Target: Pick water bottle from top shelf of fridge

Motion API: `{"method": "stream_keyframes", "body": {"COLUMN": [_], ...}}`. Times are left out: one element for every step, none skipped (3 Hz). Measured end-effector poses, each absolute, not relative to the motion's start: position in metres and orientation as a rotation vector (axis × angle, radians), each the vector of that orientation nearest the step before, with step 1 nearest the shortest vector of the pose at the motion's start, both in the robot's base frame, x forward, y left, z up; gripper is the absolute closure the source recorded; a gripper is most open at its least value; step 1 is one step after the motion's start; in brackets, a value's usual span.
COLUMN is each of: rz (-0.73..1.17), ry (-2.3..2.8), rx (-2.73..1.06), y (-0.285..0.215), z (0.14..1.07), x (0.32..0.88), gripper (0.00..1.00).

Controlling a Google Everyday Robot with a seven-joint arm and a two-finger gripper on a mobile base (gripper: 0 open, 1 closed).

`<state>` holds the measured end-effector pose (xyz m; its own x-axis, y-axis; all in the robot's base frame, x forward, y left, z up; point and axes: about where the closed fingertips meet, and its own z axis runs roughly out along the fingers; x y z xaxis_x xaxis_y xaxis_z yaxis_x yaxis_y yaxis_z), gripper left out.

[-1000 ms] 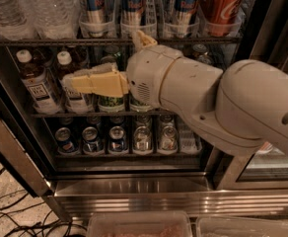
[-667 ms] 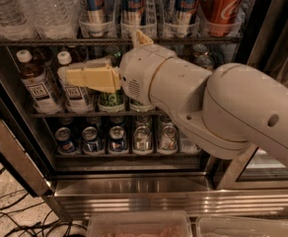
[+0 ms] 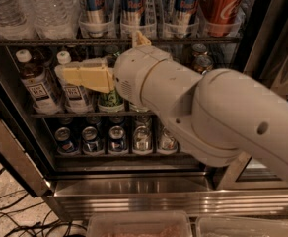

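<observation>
Two clear ribbed water bottles [image 3: 50, 9] stand at the left end of the top shelf [image 3: 60, 42], a dark wire rack with clear lane trays. Only their lower bodies show; the caps are out of view. To their right stand blue-silver cans [image 3: 134, 4] and a red cola can [image 3: 223, 4]. My gripper [image 3: 85, 75], cream coloured, points left in front of the middle rack, below the top shelf and right of the water bottles. It holds nothing that I can see. My white arm [image 3: 208, 107] covers the middle and right of the fridge [image 3: 134, 186].
Brown tea bottles [image 3: 33, 80] with white caps and a green can [image 3: 109, 100] stand on the middle rack behind the gripper. Short cans [image 3: 117, 137] fill the lower rack. The fridge's dark frame [image 3: 16, 152] runs down the left. Cables [image 3: 6, 216] lie on the floor.
My gripper has moved a little left in front of the middle rack, and the arm now fills more of the view. The bottles and cans have not moved.
</observation>
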<state>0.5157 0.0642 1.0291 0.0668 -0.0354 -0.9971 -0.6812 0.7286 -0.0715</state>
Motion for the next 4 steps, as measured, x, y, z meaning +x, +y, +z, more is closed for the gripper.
{"method": "stream_keyframes", "body": {"rz": [0.403, 0.328, 0.378, 0.500], "ry": [1.447, 1.434, 1.420, 1.408], "rx": [-0.597, -0.628, -0.661, -0.689], "y": [0.076, 0.094, 0.109, 0.124], "z": [1.033, 1.039, 1.042, 1.041], "x": [0.512, 0.505, 0.504, 0.504], "gripper": [0.00, 0.00, 0.00, 0.00]}}
